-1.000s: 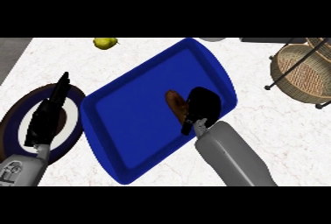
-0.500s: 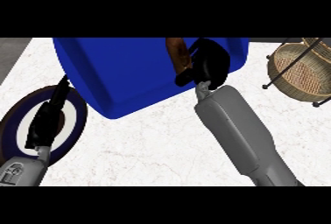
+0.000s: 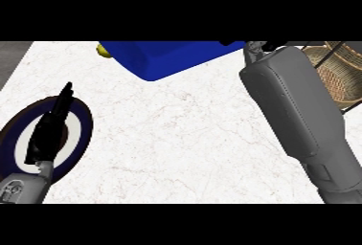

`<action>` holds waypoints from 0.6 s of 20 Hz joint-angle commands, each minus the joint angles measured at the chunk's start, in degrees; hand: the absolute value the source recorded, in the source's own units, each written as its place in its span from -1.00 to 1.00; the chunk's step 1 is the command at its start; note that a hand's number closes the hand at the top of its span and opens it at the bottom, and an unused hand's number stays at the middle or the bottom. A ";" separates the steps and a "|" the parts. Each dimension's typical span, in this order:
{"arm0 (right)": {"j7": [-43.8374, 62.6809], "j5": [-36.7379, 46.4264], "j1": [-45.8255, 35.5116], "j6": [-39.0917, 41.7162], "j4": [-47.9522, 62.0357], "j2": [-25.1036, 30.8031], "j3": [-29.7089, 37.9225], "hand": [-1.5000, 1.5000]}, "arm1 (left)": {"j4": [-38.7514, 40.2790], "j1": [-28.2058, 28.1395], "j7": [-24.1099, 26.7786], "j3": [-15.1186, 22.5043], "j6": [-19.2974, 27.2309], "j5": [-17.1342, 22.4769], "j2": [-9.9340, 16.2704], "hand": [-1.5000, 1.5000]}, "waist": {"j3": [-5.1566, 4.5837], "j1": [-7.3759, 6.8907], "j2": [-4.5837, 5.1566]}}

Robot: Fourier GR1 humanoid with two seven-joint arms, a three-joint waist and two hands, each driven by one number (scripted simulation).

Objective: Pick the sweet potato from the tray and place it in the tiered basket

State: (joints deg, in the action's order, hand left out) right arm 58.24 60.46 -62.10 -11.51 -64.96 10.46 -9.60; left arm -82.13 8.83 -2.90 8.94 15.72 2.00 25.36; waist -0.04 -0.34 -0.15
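The right hand is out of view past the top edge; only its forearm (image 3: 297, 110) shows, so its fingers can't be judged. No sweet potato is visible, so pickup is unconfirmed. The basket (image 3: 339, 72) lies just right of the forearm, the tray (image 3: 170, 60) left. The left hand (image 3: 50, 129) rests open over a plate (image 3: 81, 136).

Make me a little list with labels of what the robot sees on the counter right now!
surface: white marbled counter
tray: blue plastic tray, only its near corner shows at the top edge
basket: woven wicker tiered basket with dark wire frame, at the right edge
plate: round white plate with dark blue rim, lower left
small item: yellow round thing beside the tray's left edge
left hand: black left hand, fingers straight, over the plate
right hand: out of view past the top; only the grey right forearm shows
sweet potato: not visible
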 commanded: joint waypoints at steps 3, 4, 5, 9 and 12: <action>-3.80 -3.00 -1.22 7.09 0.41 6.18 5.53 1.00 | -0.97 -0.40 -1.20 -1.23 -1.45 -0.63 0.00 0.00 | 0.04 0.23 0.11; -2.32 -2.32 -1.58 8.56 -1.57 5.45 5.11 1.00 | -2.81 -2.69 -0.87 -2.74 -2.82 0.66 0.94 0.00 | 0.03 0.07 0.02; -5.25 -5.37 -3.43 7.94 0.78 7.56 8.56 1.00 | 1.70 0.84 0.83 -2.97 -2.77 0.45 -0.25 0.00 | 0.02 0.28 0.21; -10.02 -6.54 -1.85 9.60 1.93 10.72 10.06 1.00 | -2.65 -2.78 -0.37 -3.14 -3.28 -0.36 0.04 0.00 | 0.04 -0.06 0.11; -14.46 -6.26 -5.20 9.19 9.10 12.37 11.22 1.00 | 2.82 0.66 2.00 -4.57 -4.43 -0.44 -0.63 0.00 | 0.01 -0.17 0.38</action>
State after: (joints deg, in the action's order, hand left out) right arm 48.40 55.42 -64.88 -4.54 -60.32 19.63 -0.51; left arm -82.36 8.15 -2.34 5.87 12.73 1.33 24.94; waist -0.01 -0.45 0.09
